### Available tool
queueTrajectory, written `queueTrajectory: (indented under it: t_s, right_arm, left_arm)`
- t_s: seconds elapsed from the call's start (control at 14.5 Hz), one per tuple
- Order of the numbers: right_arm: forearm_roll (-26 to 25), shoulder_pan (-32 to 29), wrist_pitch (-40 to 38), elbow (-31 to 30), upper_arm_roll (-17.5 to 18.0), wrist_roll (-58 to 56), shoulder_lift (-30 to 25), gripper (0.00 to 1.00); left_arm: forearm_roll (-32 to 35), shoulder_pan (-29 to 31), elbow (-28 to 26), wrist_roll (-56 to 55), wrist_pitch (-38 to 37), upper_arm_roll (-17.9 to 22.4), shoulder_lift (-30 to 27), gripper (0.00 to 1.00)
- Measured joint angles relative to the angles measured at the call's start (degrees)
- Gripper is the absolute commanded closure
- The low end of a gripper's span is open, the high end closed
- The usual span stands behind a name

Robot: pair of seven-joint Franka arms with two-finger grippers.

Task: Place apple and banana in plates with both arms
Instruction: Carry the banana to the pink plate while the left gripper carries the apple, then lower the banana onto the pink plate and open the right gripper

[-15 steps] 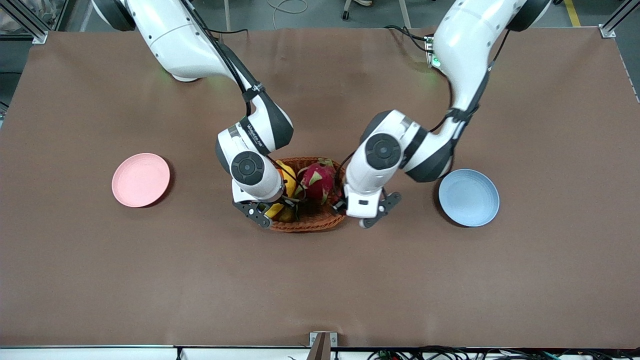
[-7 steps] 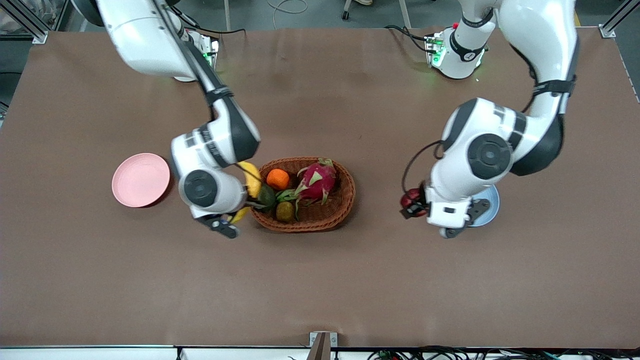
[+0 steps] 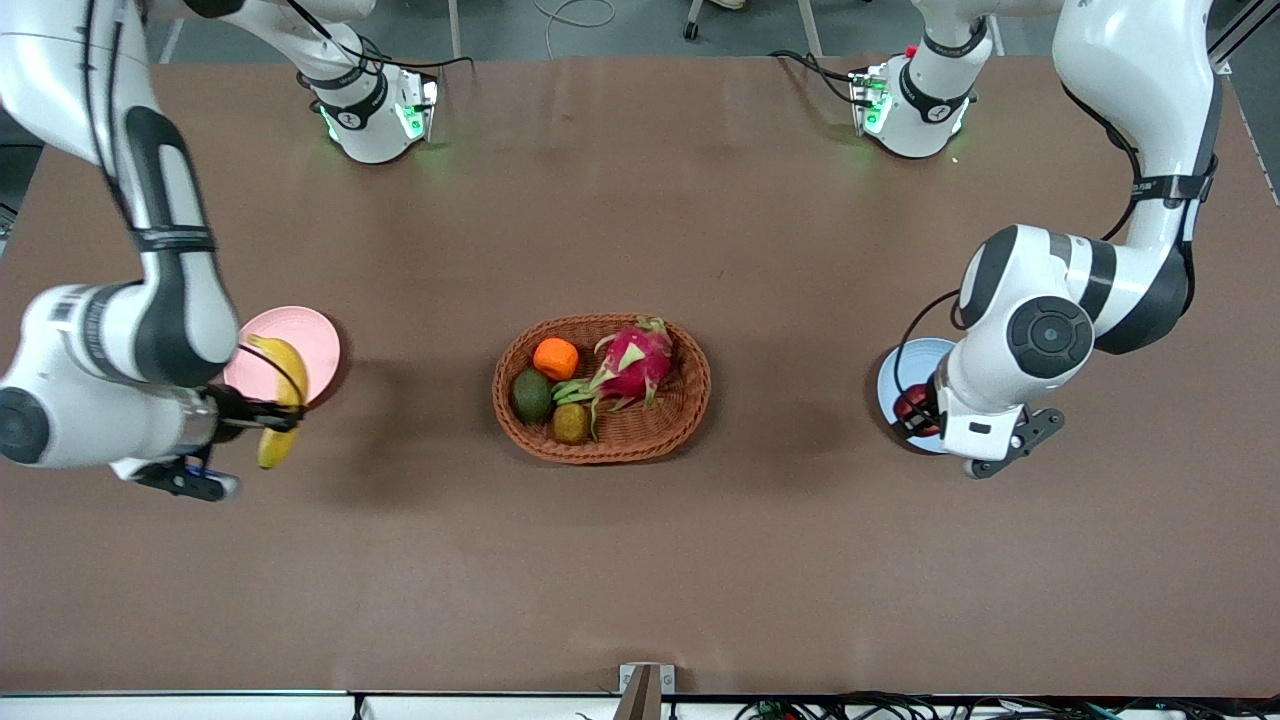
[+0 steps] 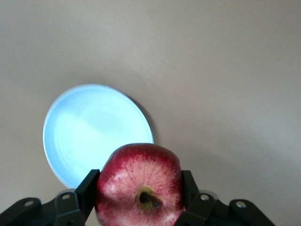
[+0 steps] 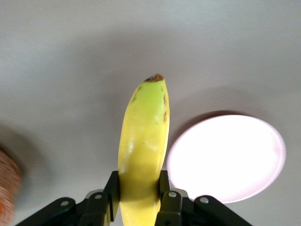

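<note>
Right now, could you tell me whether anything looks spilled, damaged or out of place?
Nothing stands out. The left gripper holds the apple over the blue plate; the right gripper holds the banana beside the pink plate.

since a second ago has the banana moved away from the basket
Yes. The right gripper has carried the banana out of the basket toward the right arm's end, now over the pink plate edge.
</note>
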Motion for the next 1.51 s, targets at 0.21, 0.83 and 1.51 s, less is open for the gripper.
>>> queueTrajectory:
  t_s: [0.21, 0.83, 1.51]
  right_arm:
    - [-2.7, -2.3, 8.6, -11.9, 0.1, -6.8, -6.7, 0.76]
    - [-5.0, -4.0, 29.6, -34.0, 0.5, -10.5, -13.7, 0.75]
    - [-5.1, -5.8, 34.5, -38.1, 0.6, -11.1, -12.6, 0.57]
  left_arm:
    - [0.9, 3.6, -8.7, 0.0, 10.1, -0.1, -1.3, 0.70]
    - [1.0, 5.4, -24.4, 0.0, 24.2, -0.1, -8.7, 0.68]
    - [7.3, 8.7, -29.2, -0.1, 31.4, 0.0, -8.1, 0.60]
